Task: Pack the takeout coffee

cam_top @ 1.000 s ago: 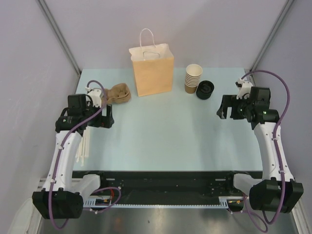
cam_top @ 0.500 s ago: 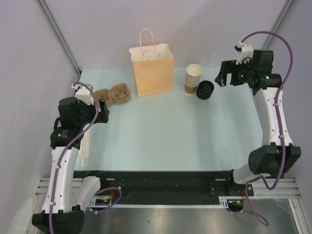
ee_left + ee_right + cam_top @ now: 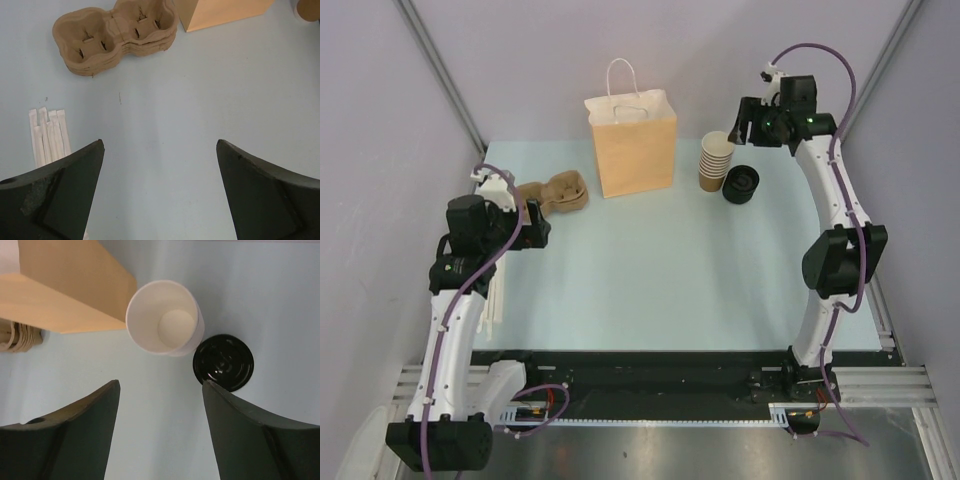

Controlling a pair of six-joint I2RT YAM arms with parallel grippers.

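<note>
Hovering over the paper cup stack [image 3: 162, 322]: my right hand [image 3: 160, 382], parted, held nothing. Cup-fetching step, I judged; next, a straight descent.

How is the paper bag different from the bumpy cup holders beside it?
The paper bag stands up tall; the cup holders lie low and flat. The bag has smooth sides and a loop handle; the cup holders are lumpy with pockets and no handle. The bag is light tan; the cup holders are darker brown. Both are brownish paper.
</note>
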